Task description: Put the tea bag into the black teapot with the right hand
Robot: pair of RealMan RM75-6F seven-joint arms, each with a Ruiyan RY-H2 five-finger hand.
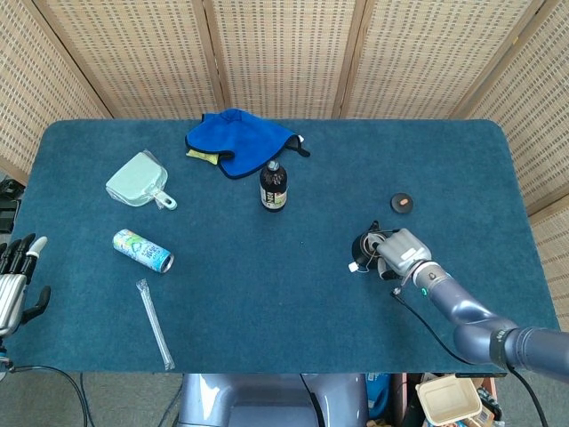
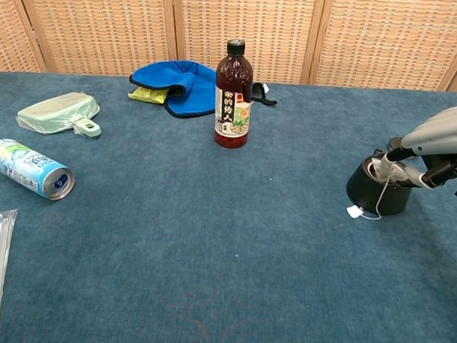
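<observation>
The black teapot (image 1: 364, 246) stands on the blue table at the right, also plain in the chest view (image 2: 378, 191). My right hand (image 1: 402, 252) lies against its right rim, fingers curled in over the opening. In the chest view the right hand (image 2: 442, 147) pinches the white tea bag (image 2: 392, 169), which sits in the pot's mouth. The bag's string runs down the pot's front to a small paper tag (image 2: 354, 212) lying on the cloth. My left hand (image 1: 16, 285) rests off the table's left edge, fingers spread, holding nothing.
A small black lid (image 1: 403, 203) lies behind the teapot. A dark bottle (image 1: 273, 187) stands mid-table, with a blue cloth (image 1: 240, 140) behind it. At the left lie a green dustpan (image 1: 138, 181), a can (image 1: 142, 250) on its side and a wrapped straw (image 1: 155, 323).
</observation>
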